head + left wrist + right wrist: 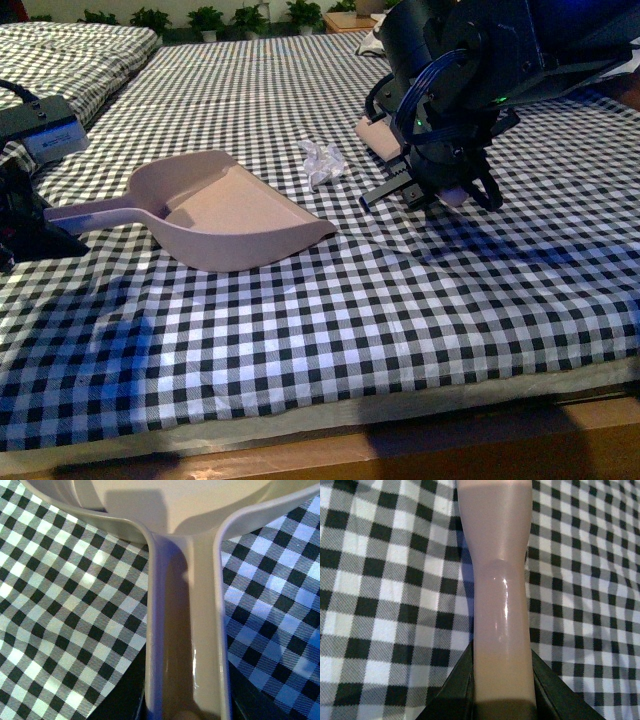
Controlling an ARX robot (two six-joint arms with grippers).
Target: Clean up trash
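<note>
Nearest the front camera, a black-and-white checked woven cloth (330, 330) covers a broad flat surface, its squares small and even, with slight wrinkles and a bluish sheen where light falls. Resting on it at the left is a beige smooth plastic dustpan (235, 215), a wide shallow scoop with raised curved walls and a long channel-shaped handle pointing left. That handle ends at the left gripper (35, 225), a black angular assembly whose jaws are closed on the handle; the left wrist view shows the glossy, trough-like handle (187, 645) running straight out from between the dark jaws and flaring into the pan's pale bowl.

Further back, just beyond the dustpan's open mouth and apart from it, lies the trash, a small crumpled wad of thin white paper (322, 161), with jagged folded edges, sitting on the cloth between the dustpan and the right arm.

To its right, the right gripper (440, 190), black with blue cabling above it, hangs low over the cloth and grips a pinkish-beige smooth plastic brush handle (501, 605). The right wrist view shows this handle as a rounded, shiny bar held between two dark jaws.

Farthest away stands a row of small green potted plants (210, 18).
</note>
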